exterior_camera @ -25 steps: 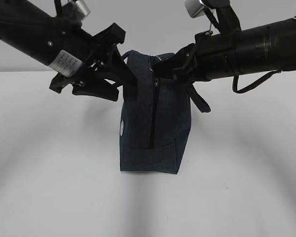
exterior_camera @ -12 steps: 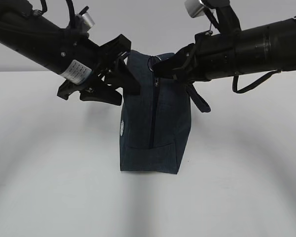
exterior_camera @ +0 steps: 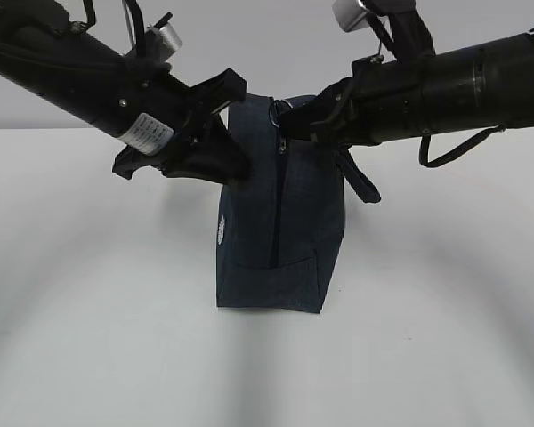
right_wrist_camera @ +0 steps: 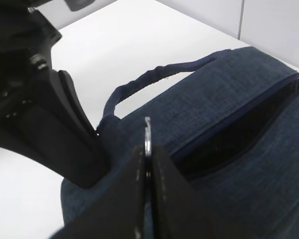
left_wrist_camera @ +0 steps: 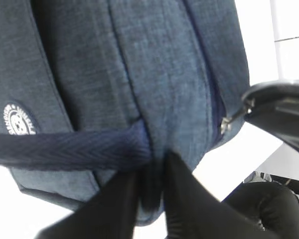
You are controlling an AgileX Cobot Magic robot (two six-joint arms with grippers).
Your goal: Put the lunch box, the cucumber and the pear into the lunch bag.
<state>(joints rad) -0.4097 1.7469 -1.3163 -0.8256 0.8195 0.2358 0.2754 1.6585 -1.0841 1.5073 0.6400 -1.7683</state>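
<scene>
The navy lunch bag [exterior_camera: 280, 240] stands on end at the table's middle, its zipper running down the near face. My left gripper [exterior_camera: 238, 165] pinches the bag's upper left edge; in the left wrist view the gripper [left_wrist_camera: 152, 168] holds a fold of fabric by the handle strap [left_wrist_camera: 65, 149]. My right gripper [exterior_camera: 285, 123] is shut on the metal ring pull [right_wrist_camera: 147, 133] at the bag's top; its fingers [right_wrist_camera: 162, 189] lie flat against the ring. The zipper opening [right_wrist_camera: 239, 129] gapes dark beside it. The lunch box, cucumber and pear are out of view.
A white table [exterior_camera: 89, 338] surrounds the bag, with a pale wall behind. Both black arms [exterior_camera: 445, 84] meet over the bag's top. A loop handle [exterior_camera: 360, 182] hangs off the bag's right side.
My left arm has moved right and slightly down against the bag, its fingers closing in on the bag's upper left edge. The right gripper and the bag have stayed still.
</scene>
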